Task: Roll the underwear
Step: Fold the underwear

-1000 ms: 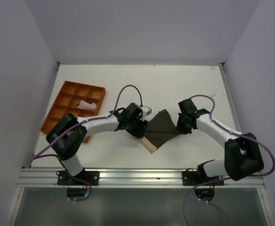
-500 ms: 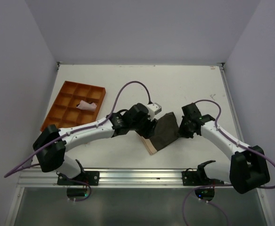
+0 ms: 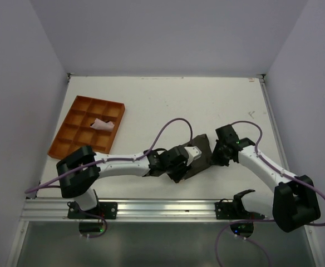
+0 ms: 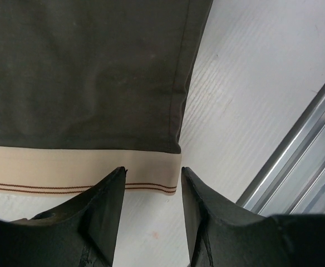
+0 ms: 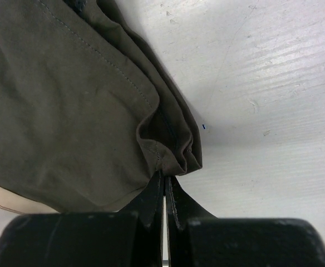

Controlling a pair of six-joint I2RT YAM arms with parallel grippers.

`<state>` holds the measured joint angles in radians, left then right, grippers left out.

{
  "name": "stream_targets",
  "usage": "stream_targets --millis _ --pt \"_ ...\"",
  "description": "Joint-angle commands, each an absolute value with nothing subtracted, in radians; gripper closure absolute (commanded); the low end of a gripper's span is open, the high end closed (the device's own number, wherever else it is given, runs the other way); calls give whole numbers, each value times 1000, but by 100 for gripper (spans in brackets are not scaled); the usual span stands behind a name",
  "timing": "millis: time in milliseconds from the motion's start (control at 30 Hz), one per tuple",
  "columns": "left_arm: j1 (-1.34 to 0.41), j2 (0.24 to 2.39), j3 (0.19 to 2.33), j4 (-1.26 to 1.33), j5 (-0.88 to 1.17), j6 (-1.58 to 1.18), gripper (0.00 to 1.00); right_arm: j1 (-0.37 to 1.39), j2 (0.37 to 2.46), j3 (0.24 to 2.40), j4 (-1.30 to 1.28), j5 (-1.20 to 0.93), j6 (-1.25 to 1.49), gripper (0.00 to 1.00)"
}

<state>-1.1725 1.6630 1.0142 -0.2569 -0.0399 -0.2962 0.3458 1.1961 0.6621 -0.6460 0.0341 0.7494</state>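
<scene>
Starting from the tan waistband [image 4: 68, 167] looks right: your left gripper [image 4: 153, 172] is spread, fingertips just short of that band, at the near end of the underwear [image 3: 200, 156], which lies on the table [image 3: 179, 100] near its front middle, between both grippers. The band runs crosswise to the fingers. Your right gripper [image 5: 165, 181] is pressed together, pinching a bunched dark edge on the opposite side
</scene>
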Motion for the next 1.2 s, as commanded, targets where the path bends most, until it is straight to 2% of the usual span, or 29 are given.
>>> stream_targets --millis 0,233,600,733,933,1167 --pt "-1184 1666 974 -152 -63 -265 51 341 1161 664 -672 37 769 100" --pt "-1212 1680 916 -61 -35 -268 51 341 1137 626 -683 40 769 100" --pt "-1233 1730 910 -72 -54 -291 53 342 1137 611 -681 64 755 100" --pt "-1226 1677 920 -87 -19 -351 48 341 1167 627 -643 98 678 95" --pt "-1160 1612 1014 -153 127 -397 44 341 1347 755 -609 98 542 88" --pt "-862 1578 1075 -227 259 -332 38 339 1440 845 -624 87 492 74"
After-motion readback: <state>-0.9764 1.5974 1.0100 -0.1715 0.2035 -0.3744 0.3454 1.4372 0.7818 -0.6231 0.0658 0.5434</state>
